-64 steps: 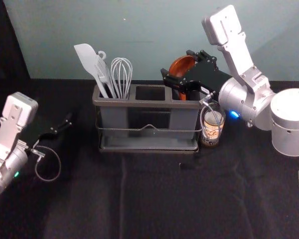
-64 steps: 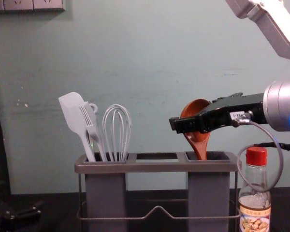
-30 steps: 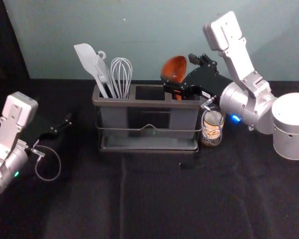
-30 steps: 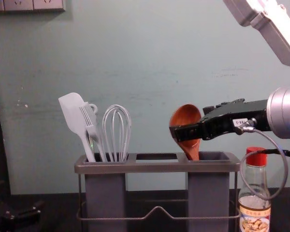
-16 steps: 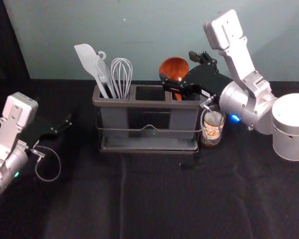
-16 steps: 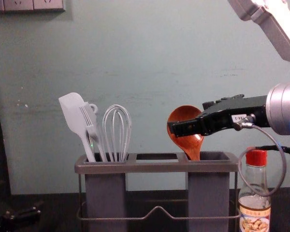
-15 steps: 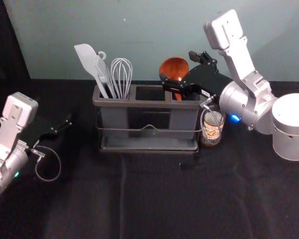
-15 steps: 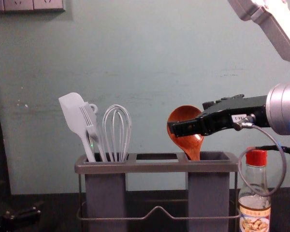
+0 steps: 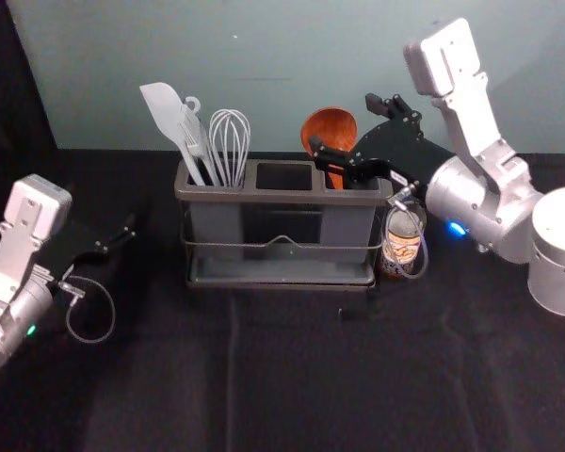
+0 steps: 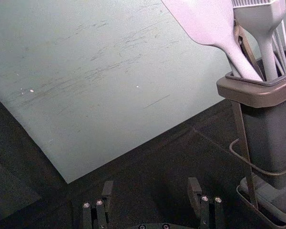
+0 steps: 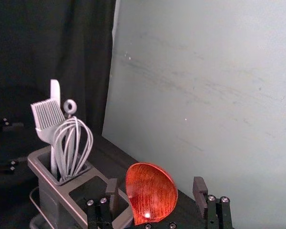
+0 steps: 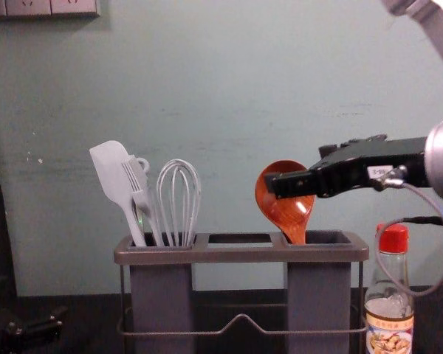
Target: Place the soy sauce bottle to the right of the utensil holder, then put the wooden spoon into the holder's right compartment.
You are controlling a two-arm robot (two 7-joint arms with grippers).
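- In R compartment of grey plastic utensil holder [image 9: 282,197]: reddish-brown wooden spoon [image 9: 325,125], bowl up
- R gripper [image 9: 341,121] at bowl, fingers wide, either side
- Red-capped glass soy sauce bottle [image 12: 389,324] just right of holder
- L gripper [image 9: 111,228] parked left, wide

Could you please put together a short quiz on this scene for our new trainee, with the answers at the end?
1. Which compartment of the utensil holder has the wooden spoon in it?
A) left
B) middle
C) right

2. True or false: the jaws of the right gripper are shut tight on the spoon.

3. Fill in the blank: the soy sauce bottle beside the holder has a ____ cap.

Key: 1. C; 2. false; 3. red
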